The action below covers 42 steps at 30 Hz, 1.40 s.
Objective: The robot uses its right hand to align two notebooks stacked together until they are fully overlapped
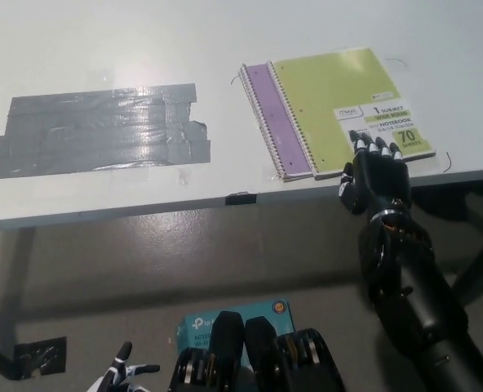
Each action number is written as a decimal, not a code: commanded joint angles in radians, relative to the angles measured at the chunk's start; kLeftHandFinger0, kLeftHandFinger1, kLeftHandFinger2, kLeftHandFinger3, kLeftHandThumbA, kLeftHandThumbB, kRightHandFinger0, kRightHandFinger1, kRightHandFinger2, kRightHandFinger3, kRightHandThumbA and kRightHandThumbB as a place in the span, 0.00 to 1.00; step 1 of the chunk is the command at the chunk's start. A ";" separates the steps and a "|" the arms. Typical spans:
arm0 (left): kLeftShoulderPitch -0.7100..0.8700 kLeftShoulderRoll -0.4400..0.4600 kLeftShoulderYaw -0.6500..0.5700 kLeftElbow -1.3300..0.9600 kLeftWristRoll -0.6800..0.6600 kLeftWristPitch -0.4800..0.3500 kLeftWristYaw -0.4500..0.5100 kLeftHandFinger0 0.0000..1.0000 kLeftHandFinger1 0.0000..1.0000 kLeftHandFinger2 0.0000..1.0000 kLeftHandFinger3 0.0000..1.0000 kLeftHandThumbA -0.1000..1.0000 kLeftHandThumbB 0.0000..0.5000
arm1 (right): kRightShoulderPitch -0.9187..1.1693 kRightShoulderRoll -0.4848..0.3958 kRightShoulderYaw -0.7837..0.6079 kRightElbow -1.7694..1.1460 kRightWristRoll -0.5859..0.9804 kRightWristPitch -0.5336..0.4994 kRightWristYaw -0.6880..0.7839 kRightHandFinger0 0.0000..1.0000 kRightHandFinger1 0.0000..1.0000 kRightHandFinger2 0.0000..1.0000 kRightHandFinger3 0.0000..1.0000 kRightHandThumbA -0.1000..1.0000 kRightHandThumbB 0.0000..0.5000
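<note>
The green notebook point(339, 102) lies on top of the purple notebook point(268, 110) near the desk's point(103, 49) front edge, right of centre, both tilted a little, spirals to the left. They don't overlap fully: a purple strip with its own spiral shows along the green cover's left side. The right robot hand point(374, 175) is at the green notebook's near right corner, fingertips point(378, 147) resting on the lower part of the white label, palm hanging off the desk edge; fingers are spread and it grips nothing. A big patch of grey tape point(99, 129) sits well apart on the left of the desk. Down on the floor, a teal box point(201, 322) shows by the bottom edge. The left robot hand point(126, 374) peeks in at the lower left, low and away from the desk, fingers apart, holding nothing.
</note>
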 commanded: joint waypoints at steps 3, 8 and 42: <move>-0.006 0.015 -0.002 -0.021 0.008 -0.010 -0.003 0.02 0.48 0.42 0.74 1.00 1.00 | 0.010 -0.031 0.079 -0.023 0.055 -0.013 0.115 1.00 1.00 1.00 1.00 1.00 0.43; -0.010 0.017 -0.003 -0.021 0.007 0.002 -0.005 0.00 0.44 0.39 0.75 1.00 1.00 | 0.015 -0.076 0.153 -0.031 0.061 -0.064 0.152 1.00 1.00 1.00 1.00 1.00 0.50; -0.020 0.001 -0.008 -0.029 -0.003 -0.010 -0.006 0.05 0.56 0.47 0.66 1.00 1.00 | -0.017 -0.136 0.261 -0.013 0.061 -0.101 0.142 1.00 1.00 1.00 1.00 1.00 0.44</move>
